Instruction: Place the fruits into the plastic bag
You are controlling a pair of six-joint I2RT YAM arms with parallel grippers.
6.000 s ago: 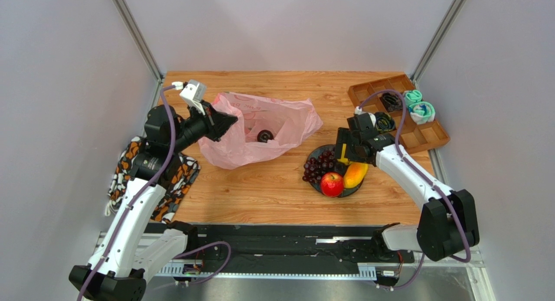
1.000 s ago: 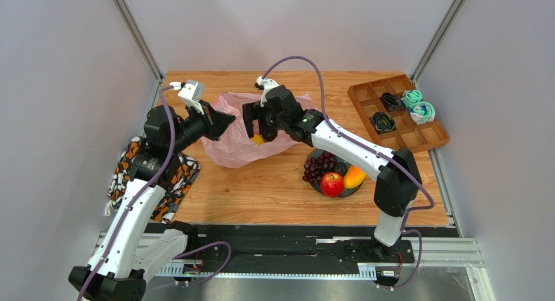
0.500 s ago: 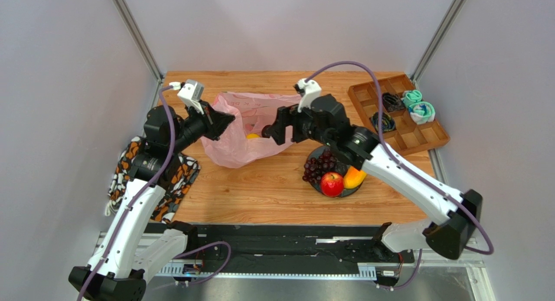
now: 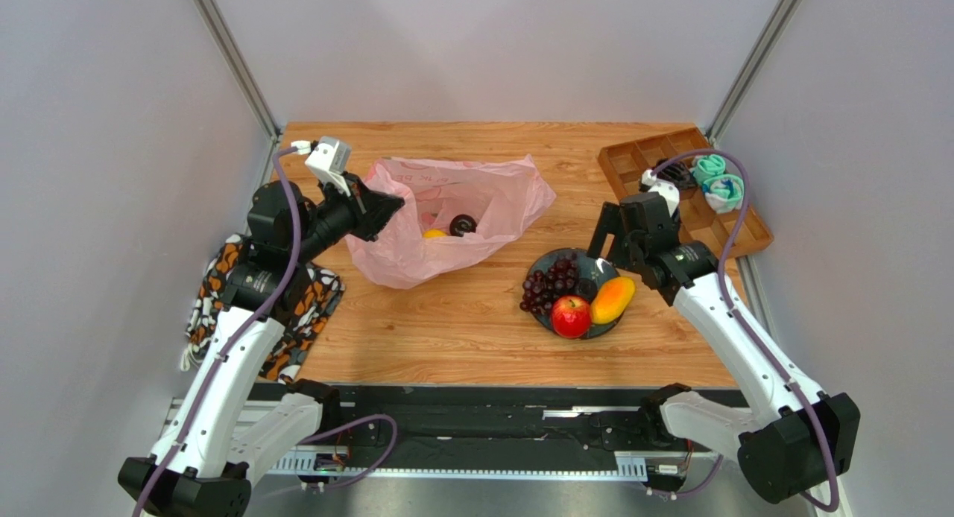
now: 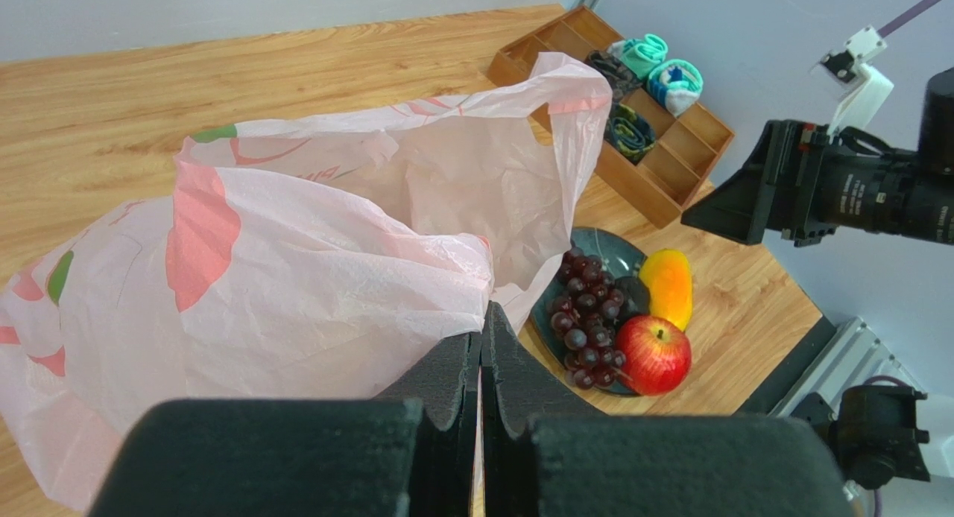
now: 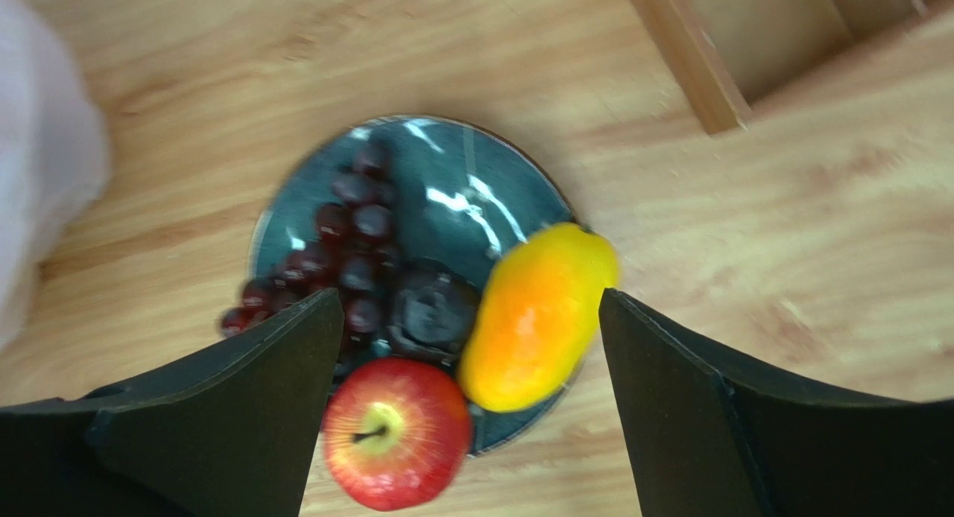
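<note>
Two fruits, a yellow citrus (image 4: 435, 234) and a dark ball (image 4: 461, 223), sit inside the pink plastic bag (image 4: 493, 204) left of centre in the top view, and the left gripper (image 5: 484, 329) is pinched together on the bag's edge. Red apple (image 6: 394, 431), grapes (image 6: 353, 249), dark plum (image 6: 431, 307) and a yellow-orange fruit (image 6: 535, 316) lie on the blue plate (image 6: 470, 193) right of centre. Right gripper (image 6: 470, 305) hangs above that plate, fingers wide apart, holding nothing.

Bright, even diffuse light, soft shadows. Right wrist view blurry throughout, glare streaks on plate (image 6: 504, 204). Left tool (image 5: 483, 338) defocused at bottom centre.
</note>
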